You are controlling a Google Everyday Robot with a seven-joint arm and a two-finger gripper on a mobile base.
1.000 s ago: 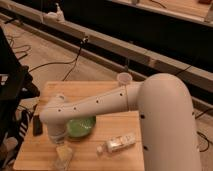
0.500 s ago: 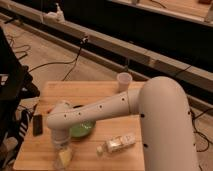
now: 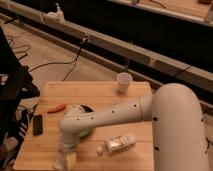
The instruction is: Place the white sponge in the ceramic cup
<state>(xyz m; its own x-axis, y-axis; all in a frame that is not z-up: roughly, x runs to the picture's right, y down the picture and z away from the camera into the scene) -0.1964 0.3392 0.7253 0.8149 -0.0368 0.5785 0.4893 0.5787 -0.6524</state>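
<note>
pale wood forms the table [image 3: 102, 95] that carries everything. the white sponge [image 3: 72, 160] lies at the table's near edge, close to the near left corner, showing as a pale yellowish block. the gripper [image 3: 65, 156] points down at a slant at that same spot, at the end of the white arm [image 3: 117, 112], which reaches across the table from the right side toward the near left. the sponge sits right at the gripper's tip, partly covered by it and peeking out on the side toward the table's middle; whether the gripper is spread, pressed together or pinching the sponge cannot be told. the ceramic cup [image 3: 123, 82] stands upright near the far edge, right of centre, well apart from both the sponge and the gripper, with the arm lying between them. a green bowl [image 3: 85, 131] rests near the middle of the left half, mostly hidden behind the arm's wrist. a clear plastic bottle [image 3: 118, 144] lies on its side near the near edge, to the right of the gripper. an orange item [image 3: 56, 107] lies toward the left edge, and a flat black object [image 3: 37, 125] lies beside that edge, nearer the front.
</note>
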